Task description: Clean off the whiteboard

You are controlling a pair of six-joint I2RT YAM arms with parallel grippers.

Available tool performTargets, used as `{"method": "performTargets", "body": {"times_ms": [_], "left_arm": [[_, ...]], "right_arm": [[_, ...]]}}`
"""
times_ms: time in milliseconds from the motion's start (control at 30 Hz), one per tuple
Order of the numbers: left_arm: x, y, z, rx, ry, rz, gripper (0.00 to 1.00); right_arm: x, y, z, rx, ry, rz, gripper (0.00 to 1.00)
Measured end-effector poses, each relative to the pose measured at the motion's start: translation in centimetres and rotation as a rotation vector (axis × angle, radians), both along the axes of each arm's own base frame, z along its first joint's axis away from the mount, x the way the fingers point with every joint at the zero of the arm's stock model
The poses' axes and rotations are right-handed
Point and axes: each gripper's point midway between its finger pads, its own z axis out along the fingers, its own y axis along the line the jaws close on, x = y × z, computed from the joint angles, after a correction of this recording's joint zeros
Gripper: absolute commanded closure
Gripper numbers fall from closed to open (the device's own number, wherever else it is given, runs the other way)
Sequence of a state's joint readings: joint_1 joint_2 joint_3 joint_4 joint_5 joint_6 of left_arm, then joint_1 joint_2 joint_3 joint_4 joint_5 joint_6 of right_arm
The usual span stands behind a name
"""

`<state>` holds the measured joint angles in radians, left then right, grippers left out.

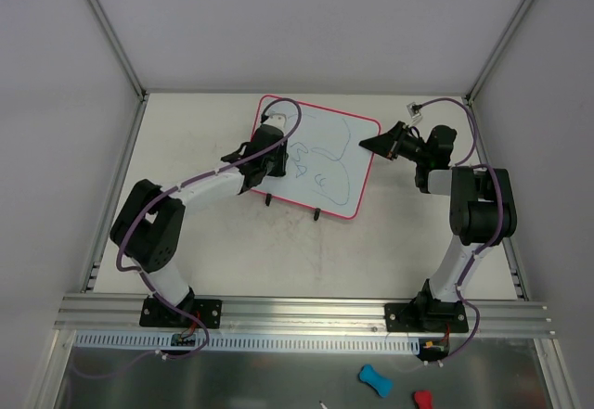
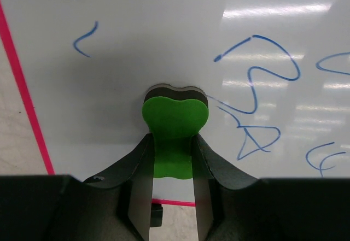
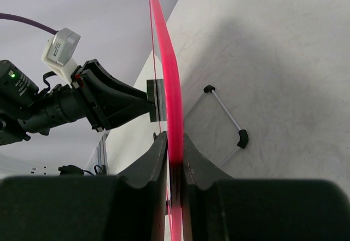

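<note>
Whiteboard [image 1: 320,126] sits on the table [image 1: 278,261], a little toward 12 o'clock from its middle. The pink-red frame's long axis runs roughly 9 to 3 o'clock, turned slightly clockwise so the 3 o'clock end lies nearer the arm bases. It is propped up rather than lying flat. Two black feet [image 1: 318,212] are at the long edge on the 6 o'clock side, and the written face looks toward 6 o'clock. A wire stand [image 3: 224,115] rests on the table behind it. How steep the lean is, I cannot tell.

Blue scribbles [image 2: 257,77] loop across the face, mostly from its middle toward 3 o'clock.

Left gripper [image 2: 174,142] is at the board's 9 o'clock end. Its fingers are parted only as wide as the green eraser [image 2: 175,115] pinched between them. The eraser's dark backing layer sits against the white surface, with the nearest blue strokes just beside it at 3 o'clock.

Right gripper [image 3: 175,154] is at the board's 3 o'clock short edge. Its jaws are almost together, nipping the pink frame between them. The wrist view looks straight along that rim.
</note>
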<state>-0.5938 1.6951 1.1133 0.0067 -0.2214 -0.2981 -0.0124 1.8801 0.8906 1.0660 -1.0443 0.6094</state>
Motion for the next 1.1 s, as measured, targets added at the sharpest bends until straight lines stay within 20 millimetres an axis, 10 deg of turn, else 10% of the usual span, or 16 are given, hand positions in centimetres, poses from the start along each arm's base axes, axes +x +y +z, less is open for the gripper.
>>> {"method": "performTargets", "body": {"times_ms": [1100], "left_arm": [[-5.9,-12.6,-0.9,0.094,-0.060,-0.245,1.00]], "right_arm": [[0.0,-0.2,-0.2,-0.010,-0.012,-0.003,1.00]]}}
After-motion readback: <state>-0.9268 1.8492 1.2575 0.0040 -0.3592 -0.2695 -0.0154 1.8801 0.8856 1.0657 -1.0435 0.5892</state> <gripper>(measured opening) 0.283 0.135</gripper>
